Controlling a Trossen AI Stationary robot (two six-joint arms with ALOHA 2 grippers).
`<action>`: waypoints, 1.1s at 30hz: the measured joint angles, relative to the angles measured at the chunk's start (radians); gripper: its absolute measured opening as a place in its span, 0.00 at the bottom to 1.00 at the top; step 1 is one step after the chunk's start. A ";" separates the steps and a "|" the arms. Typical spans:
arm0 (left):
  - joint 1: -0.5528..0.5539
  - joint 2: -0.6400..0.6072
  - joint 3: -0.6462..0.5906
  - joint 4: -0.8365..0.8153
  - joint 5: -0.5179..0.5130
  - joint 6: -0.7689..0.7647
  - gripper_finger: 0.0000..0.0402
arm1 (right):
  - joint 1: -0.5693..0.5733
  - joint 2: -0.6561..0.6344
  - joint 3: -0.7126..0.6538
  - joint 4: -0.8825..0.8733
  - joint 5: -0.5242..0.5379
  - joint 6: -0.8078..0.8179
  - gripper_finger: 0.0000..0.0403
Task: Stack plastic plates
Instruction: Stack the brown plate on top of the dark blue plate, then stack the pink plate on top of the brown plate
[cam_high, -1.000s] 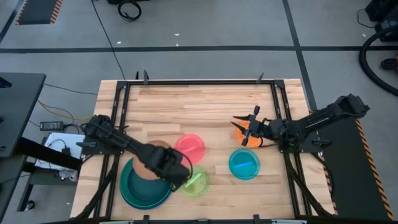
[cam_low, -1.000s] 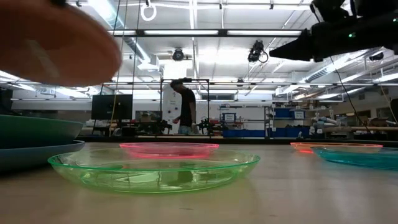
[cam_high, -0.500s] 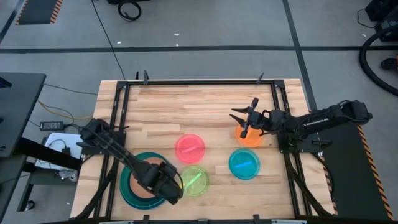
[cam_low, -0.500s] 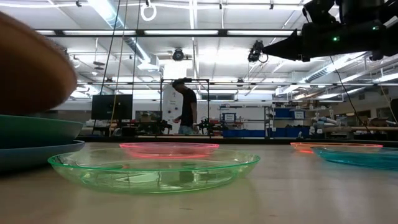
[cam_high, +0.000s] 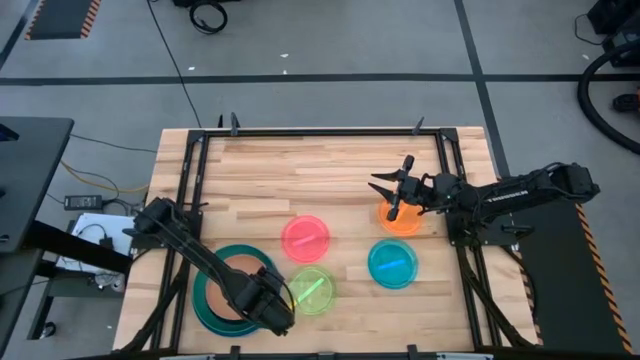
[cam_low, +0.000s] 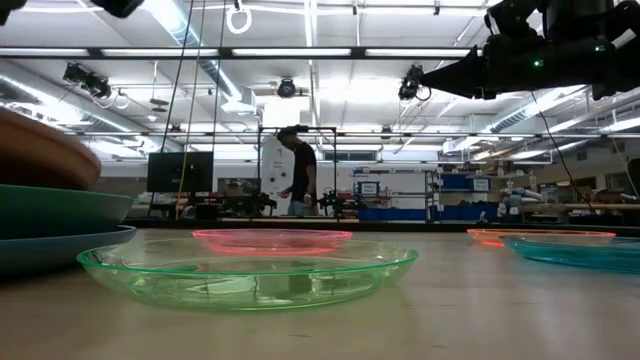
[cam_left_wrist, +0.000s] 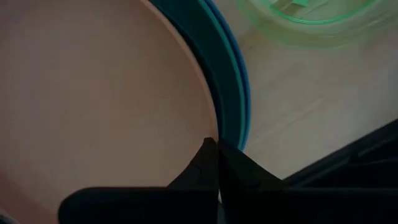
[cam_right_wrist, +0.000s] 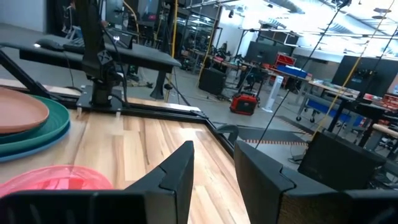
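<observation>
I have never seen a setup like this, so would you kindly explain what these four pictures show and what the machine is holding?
It is a robot with two dark arms at a wooden table, each ending in a two-finger gripper. One picture looks straight down, one looks level across the tabletop, and two come from cameras on the wrists. The left gripper is shut on the rim of a salmon plate, which sits on a pile of larger teal and blue plates. The right gripper hangs open above an orange plate, holding nothing. A pink plate, a green plate and a cyan plate lie singly on the table.
</observation>
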 joint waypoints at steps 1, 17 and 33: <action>0.000 0.008 0.000 0.001 0.000 0.002 0.00 | 0.000 0.000 0.000 0.000 0.000 0.000 0.31; -0.004 0.025 0.000 0.004 0.000 0.003 0.19 | 0.000 0.000 0.000 0.001 -0.001 0.003 0.31; 0.097 0.020 0.023 -0.003 -0.020 0.230 0.32 | 0.000 0.000 0.000 0.002 -0.009 0.018 0.31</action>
